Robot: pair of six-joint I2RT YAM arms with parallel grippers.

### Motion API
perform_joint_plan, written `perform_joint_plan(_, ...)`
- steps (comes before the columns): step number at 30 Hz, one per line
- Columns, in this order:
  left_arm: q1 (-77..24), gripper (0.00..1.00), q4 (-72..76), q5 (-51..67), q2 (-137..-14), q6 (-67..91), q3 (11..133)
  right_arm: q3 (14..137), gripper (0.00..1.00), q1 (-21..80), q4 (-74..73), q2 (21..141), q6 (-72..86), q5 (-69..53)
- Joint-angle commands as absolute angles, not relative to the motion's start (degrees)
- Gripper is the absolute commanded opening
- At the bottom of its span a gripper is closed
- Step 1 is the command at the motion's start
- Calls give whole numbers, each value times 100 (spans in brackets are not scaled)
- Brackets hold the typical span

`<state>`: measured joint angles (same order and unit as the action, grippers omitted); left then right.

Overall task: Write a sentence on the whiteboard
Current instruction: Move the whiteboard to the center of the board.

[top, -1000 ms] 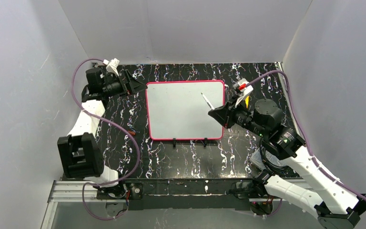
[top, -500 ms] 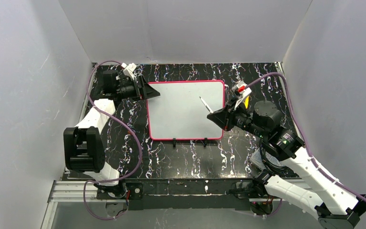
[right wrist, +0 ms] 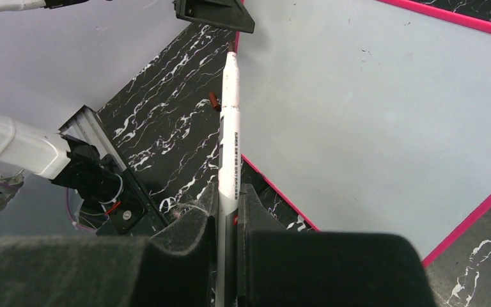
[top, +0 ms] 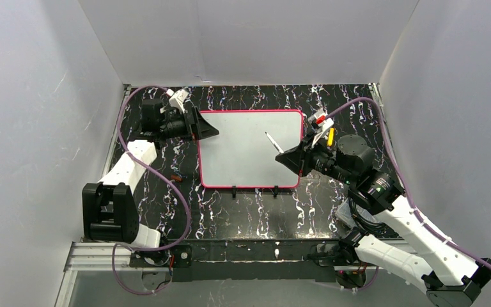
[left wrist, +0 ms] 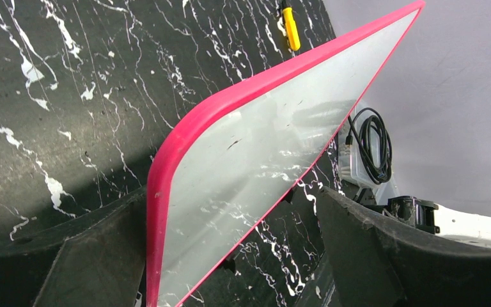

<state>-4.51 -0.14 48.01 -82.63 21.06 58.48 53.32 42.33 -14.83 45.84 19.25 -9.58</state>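
The whiteboard (top: pixel 243 150) stands tilted up in the middle of the black marbled table, its pink-red frame (left wrist: pixel 185 128) all round it. No sentence is in view; the board's white face (right wrist: pixel 371 109) shows only faint specks. My left gripper (top: pixel 208 131) is open at the board's far left corner, and the corner sits between its two fingers (left wrist: pixel 83 256). My right gripper (top: pixel 289 157) is shut on a white marker pen (right wrist: pixel 230 128). The pen (top: pixel 272 141) slants up over the board's right part, tip uncapped and off the surface.
A yellow pen (left wrist: pixel 289 29) lies on the table beyond the board's right edge. A small red-brown cap (top: pixel 176 177) rests left of the board. Two black clip feet (top: pixel 234 190) stick out at its near edge. Grey walls close in on three sides.
The left gripper has moved a little further right over the board's far left corner. The right gripper with the pen has crept slightly left over the board.
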Motion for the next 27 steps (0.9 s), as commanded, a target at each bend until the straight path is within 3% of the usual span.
perform_joint_plan(1, -615, 91, -261, 4499, -7798, 2102, 5708, 5255, 1, 4214, -1173, 4502, 1951, -977)
perform_joint_plan(27, -1143, 91, -378, 4229, -7289, 2656, 5319, 5151, 1, 4228, -1222, 4746, 2074, -739)
